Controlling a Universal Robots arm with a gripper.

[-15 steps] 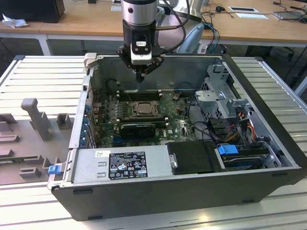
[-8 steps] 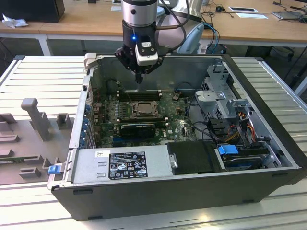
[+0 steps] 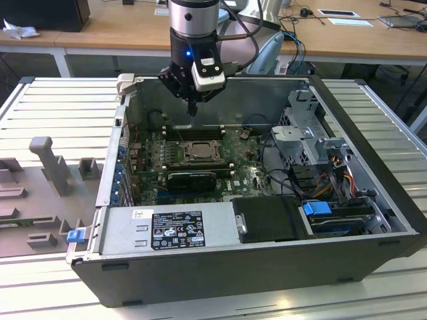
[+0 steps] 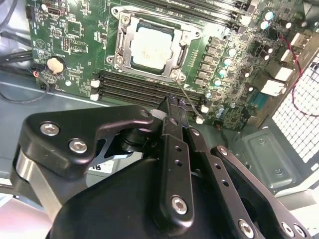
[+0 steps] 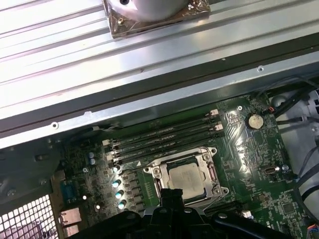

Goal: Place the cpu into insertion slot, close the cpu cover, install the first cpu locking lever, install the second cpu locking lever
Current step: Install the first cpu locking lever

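Note:
The cpu lies flat in the insertion slot on the green motherboard; it is pale and silvery in both wrist views. The cpu cover, a silver frame, lies down around the chip, which shows through its window. A thin metal lever runs from one socket corner out over the memory slots. My gripper hangs above the back edge of the board, over the memory slots and short of the socket. Its black fingers are shut with nothing between them.
The open computer case surrounds the board. Long black memory slots flank the socket. A black card lies in front of the socket, a power supply along the front wall, and drive cages with cables at the exterior view's right.

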